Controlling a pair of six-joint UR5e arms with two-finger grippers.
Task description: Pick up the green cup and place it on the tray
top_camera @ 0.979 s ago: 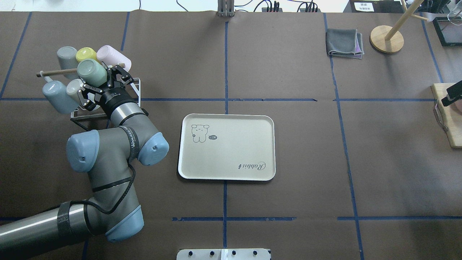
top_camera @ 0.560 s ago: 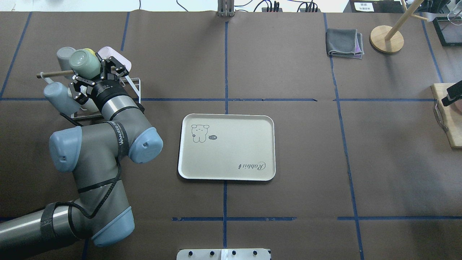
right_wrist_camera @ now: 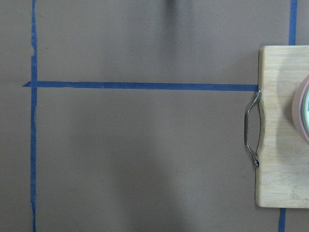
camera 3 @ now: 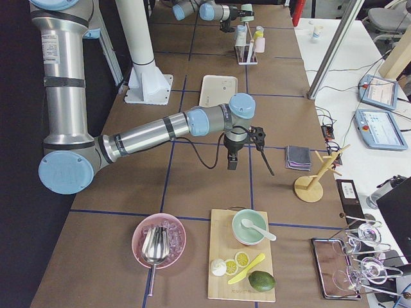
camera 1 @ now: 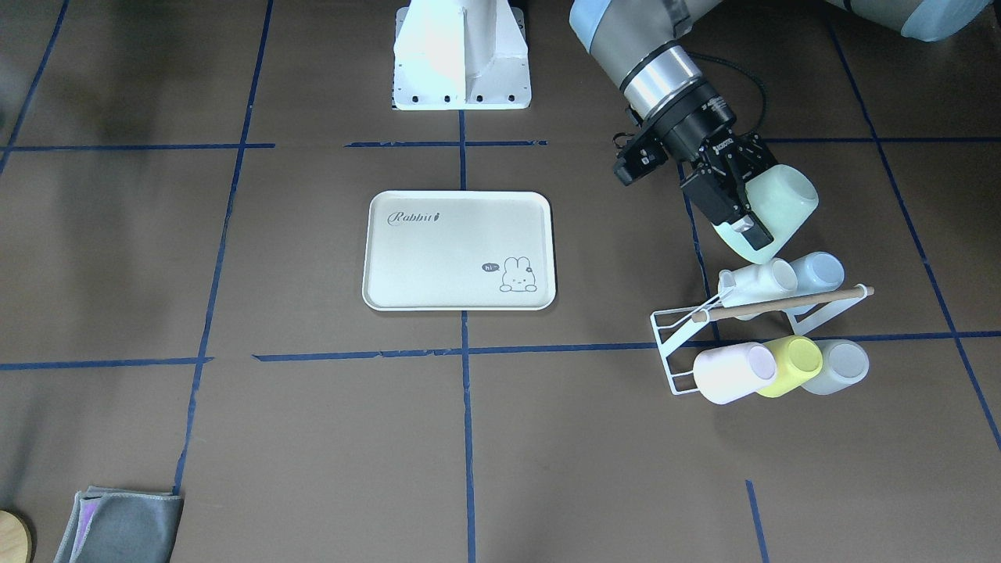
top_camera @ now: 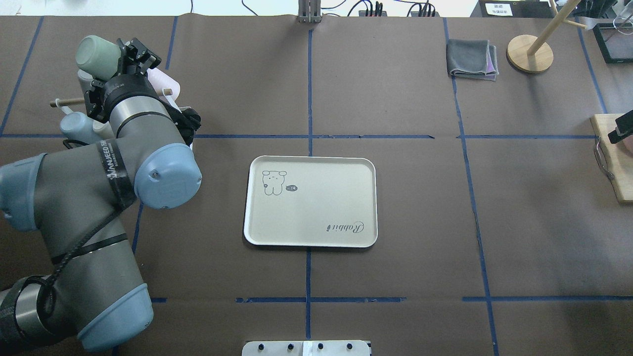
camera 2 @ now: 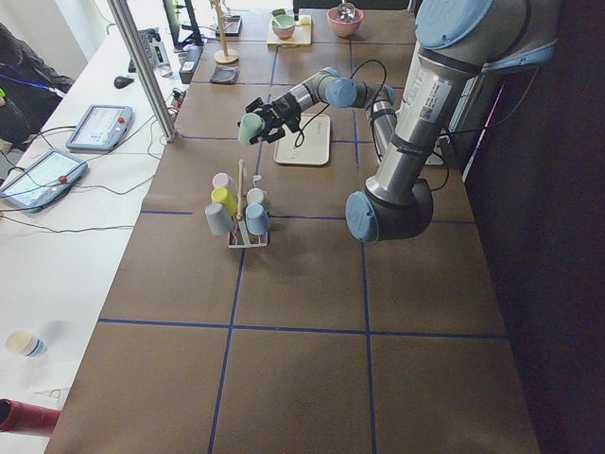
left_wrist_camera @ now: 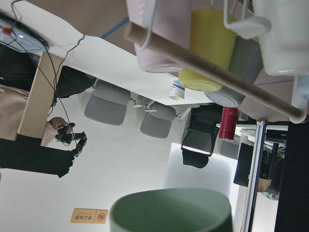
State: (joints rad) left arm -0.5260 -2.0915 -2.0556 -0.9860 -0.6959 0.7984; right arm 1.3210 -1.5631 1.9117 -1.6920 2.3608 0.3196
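The mint-green cup (camera 1: 776, 205) hangs in the air on its side, with my left gripper (camera 1: 757, 223) shut around its body. In the overhead view the green cup (top_camera: 97, 56) and the left gripper (top_camera: 121, 57) are above the far side of the cup rack. The left wrist view shows only the cup's rim (left_wrist_camera: 171, 209) at the bottom. The cream tray (top_camera: 316, 217) with the "Rabbit" script lies bare at mid-table, to the right of the left arm. My right gripper (camera 3: 255, 142) hovers far off near the cutting board; it is open.
A white wire rack (camera 1: 674, 344) with a wooden dowel holds pink (camera 1: 733, 373), yellow (camera 1: 794, 364), grey (camera 1: 841, 366), white and pale blue cups just below the held cup. A folded grey cloth (top_camera: 472, 59), a wooden stand (top_camera: 529, 53) and a cutting board (top_camera: 614, 163) sit at the right.
The left arm has lifted the green cup off the rack and carried it up and toward the table's far side, the grip unchanged. Tray and rack have not moved.
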